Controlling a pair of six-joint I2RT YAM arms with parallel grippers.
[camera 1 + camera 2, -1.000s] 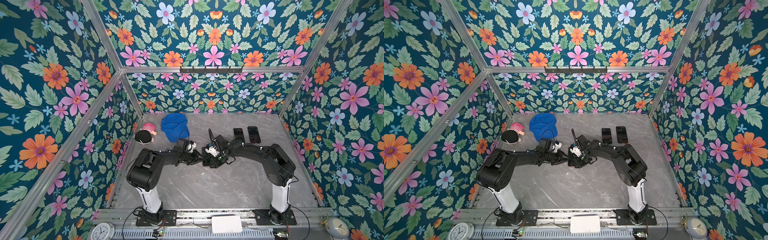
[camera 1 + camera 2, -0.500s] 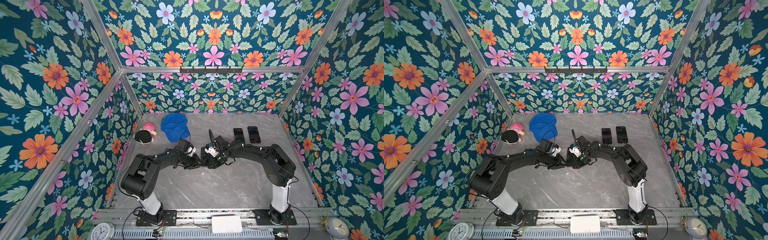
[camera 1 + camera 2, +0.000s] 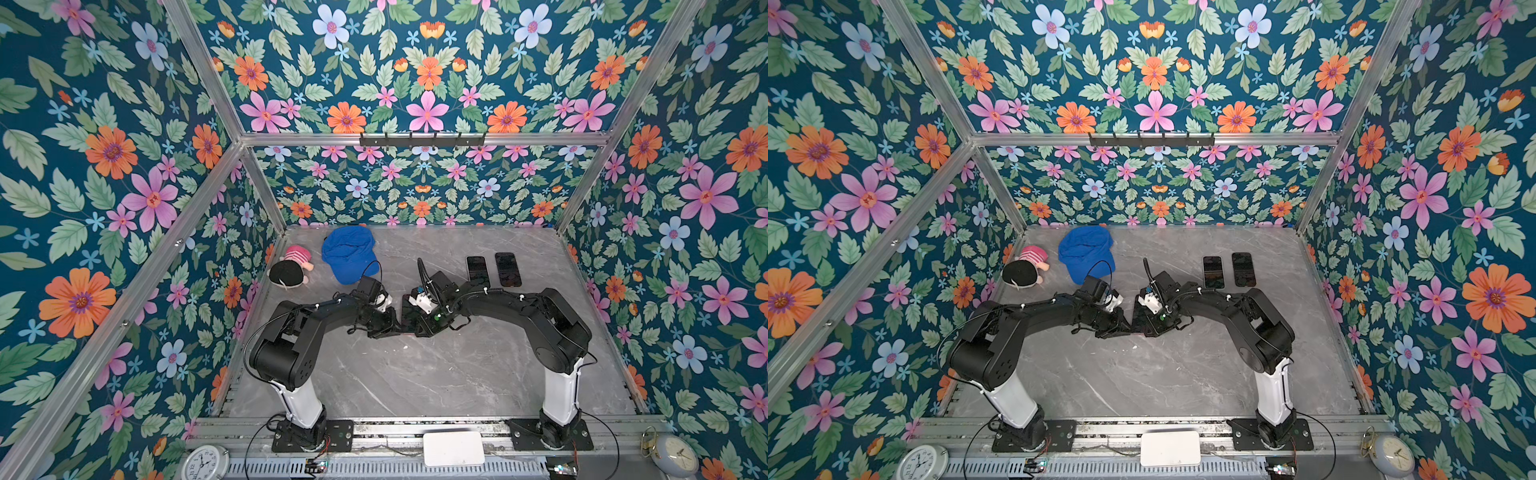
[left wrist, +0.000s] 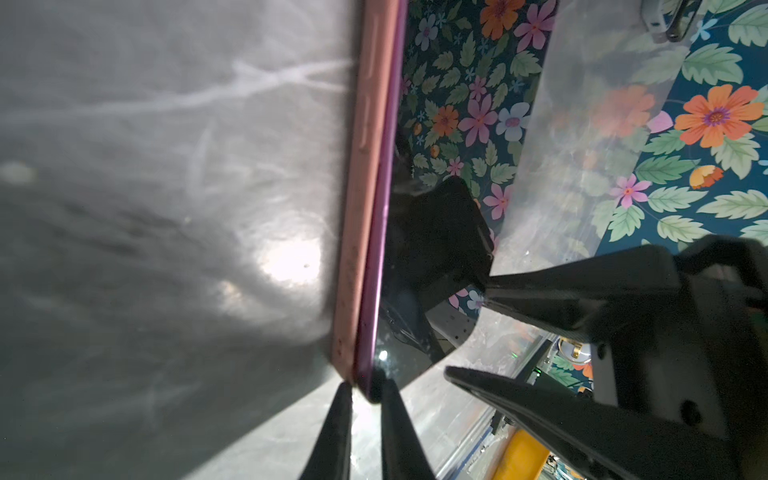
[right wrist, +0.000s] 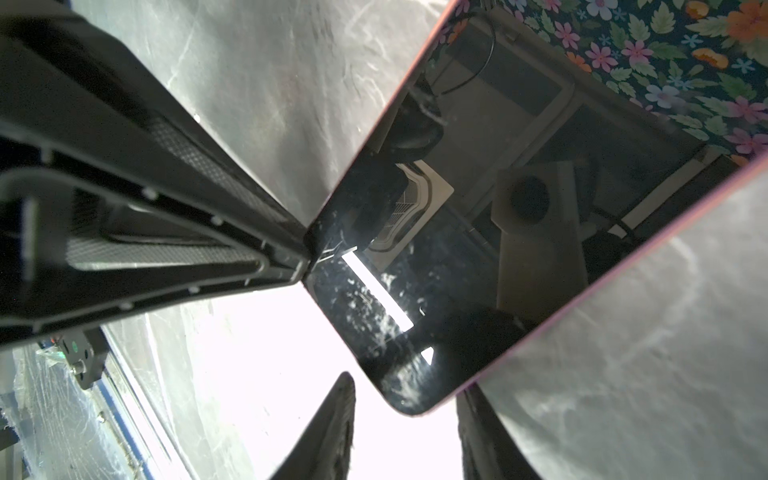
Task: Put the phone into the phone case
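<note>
The phone [image 3: 408, 312] lies screen up on the grey table, mostly hidden between the two arms in both top views. In the left wrist view its purple edge and dark screen [image 4: 436, 124] sit in the pink phone case [image 4: 361, 166], whose side rests on the table. My left gripper [image 4: 365, 388] is shut on one near corner of the cased phone, one fingertip on the pink side and one on the screen. My right gripper [image 5: 409, 399] stands open astride the neighbouring corner of the phone [image 5: 519, 208], with a bright gap beside one finger.
Two more dark phones [image 3: 476, 270] [image 3: 508, 269] lie side by side at the back right. A blue cap [image 3: 348, 253] and a plush doll [image 3: 291, 269] lie at the back left. Floral walls enclose the table on three sides.
The left arm shifted slightly toward the front and its jaws closed in on the phone's corner. The right arm has held still.
</note>
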